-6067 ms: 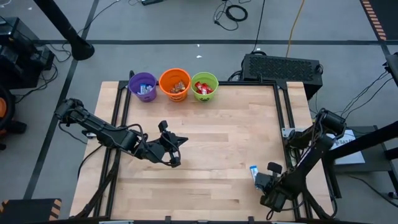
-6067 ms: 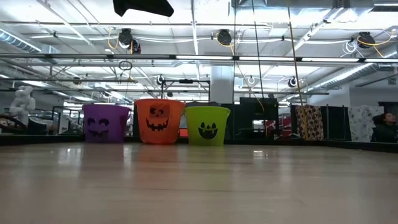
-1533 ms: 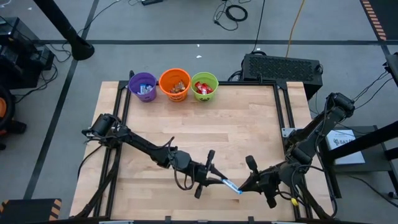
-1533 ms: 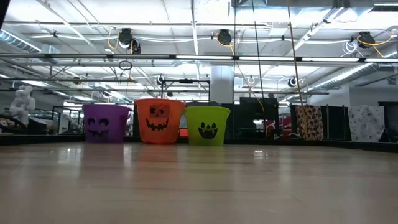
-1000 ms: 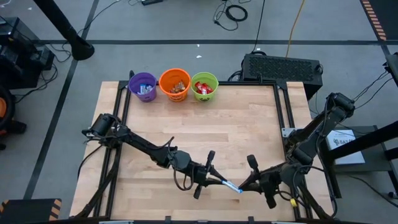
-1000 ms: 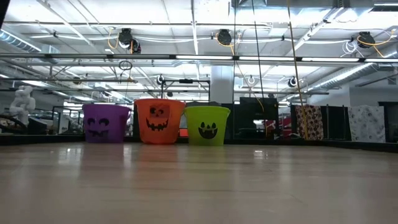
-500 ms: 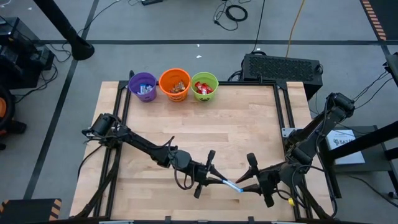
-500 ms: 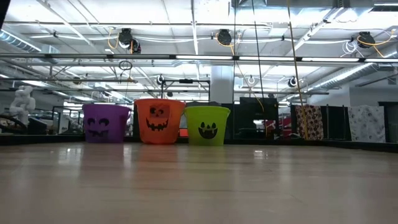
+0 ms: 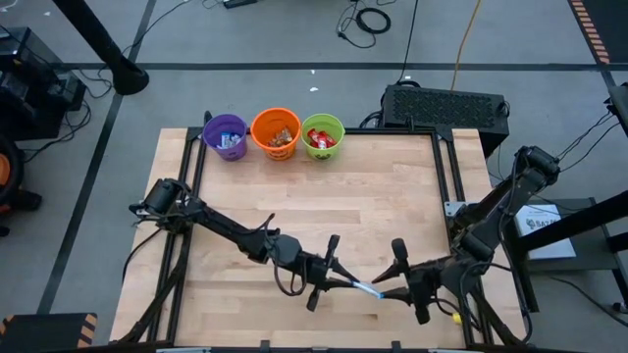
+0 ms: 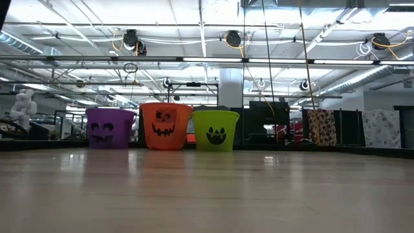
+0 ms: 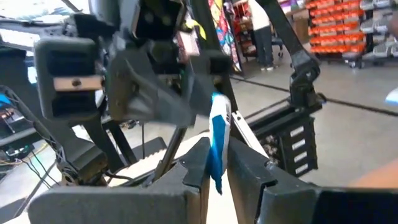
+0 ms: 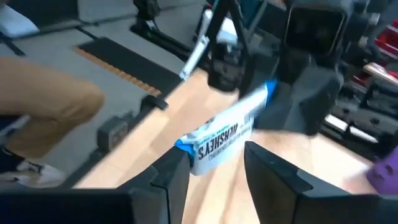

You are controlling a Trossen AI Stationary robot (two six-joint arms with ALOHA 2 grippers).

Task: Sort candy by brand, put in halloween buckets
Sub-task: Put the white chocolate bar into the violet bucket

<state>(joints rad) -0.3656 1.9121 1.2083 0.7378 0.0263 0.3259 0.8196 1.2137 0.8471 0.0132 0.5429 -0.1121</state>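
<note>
Mid-handover above the near part of the wooden counter [image 9: 392,196]: the left end effector [image 9: 339,281] pinches the blue-and-white wrapped candy bar [image 9: 365,288], while the right end effector [image 9: 385,286] stands spread around its free end. Next, the left arm carries it to the purple plastic bucket [image 9: 226,135].

Grey floor [image 9: 294,59] strewn with cables [image 9: 368,18], bright ceiling strip lights [image 10: 213,60], orange-stocked shelving [image 11: 339,28] beyond.

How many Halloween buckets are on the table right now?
3, in a row at the table's far edge: the purple bucket leftmost, the orange bucket in the middle, the green bucket rightmost.
</note>
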